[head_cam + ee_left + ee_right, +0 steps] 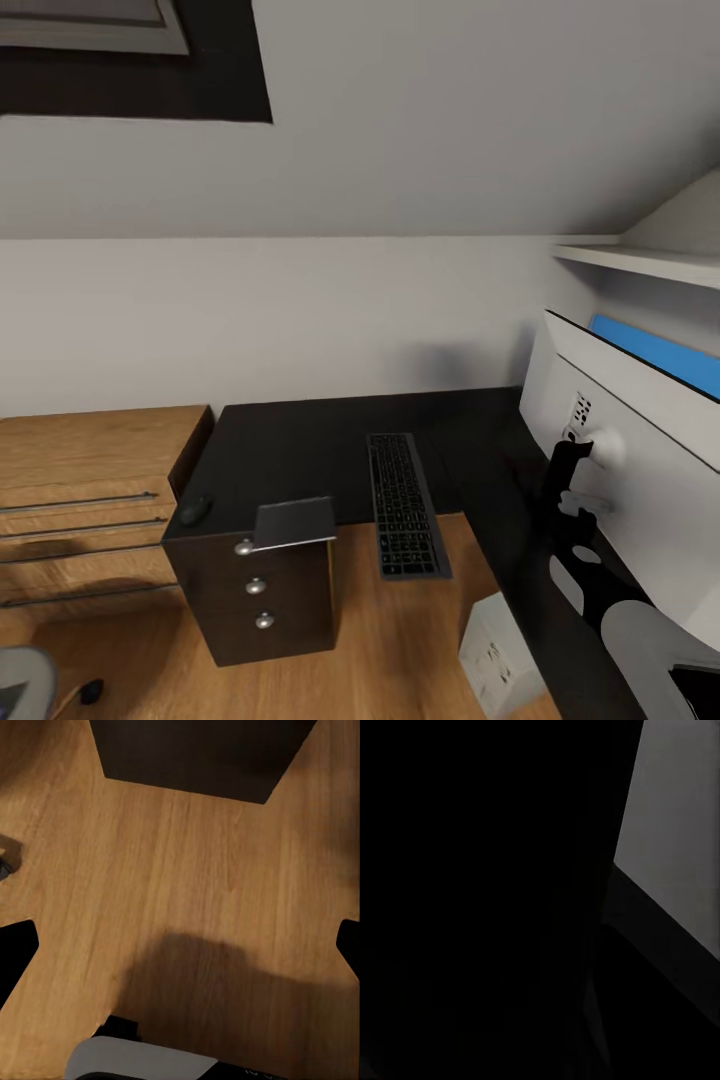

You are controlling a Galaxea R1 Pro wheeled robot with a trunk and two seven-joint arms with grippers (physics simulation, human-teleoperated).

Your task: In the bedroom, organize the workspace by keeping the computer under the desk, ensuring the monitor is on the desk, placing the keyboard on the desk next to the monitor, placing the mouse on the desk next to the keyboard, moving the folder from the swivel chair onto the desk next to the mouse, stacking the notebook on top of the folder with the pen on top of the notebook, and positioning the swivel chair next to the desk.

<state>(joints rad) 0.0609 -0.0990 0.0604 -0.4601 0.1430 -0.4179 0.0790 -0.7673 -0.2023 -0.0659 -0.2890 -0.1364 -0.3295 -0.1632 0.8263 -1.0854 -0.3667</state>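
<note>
The desk (300,450) has a glossy black top and a black drawer unit (265,600). On it lies the keyboard (405,505), its near end jutting past the front edge. The black mouse (195,510) sits at the desk's left end. Beside it the greyish notebook (293,522) overhangs the edge above the drawers. The monitor (640,470) stands at the right with its white back towards me. The computer (500,655) stands on the floor under the desk. My left gripper (180,949) hangs open over the wooden floor, facing the drawer unit (195,754).
A low wooden chest of drawers stands left of the desk. A grey chair edge (20,680) and a castor (92,690) show at the lower left. A blue panel (660,352) and white shelf (640,262) sit behind the monitor. The right wrist view is nearly all black.
</note>
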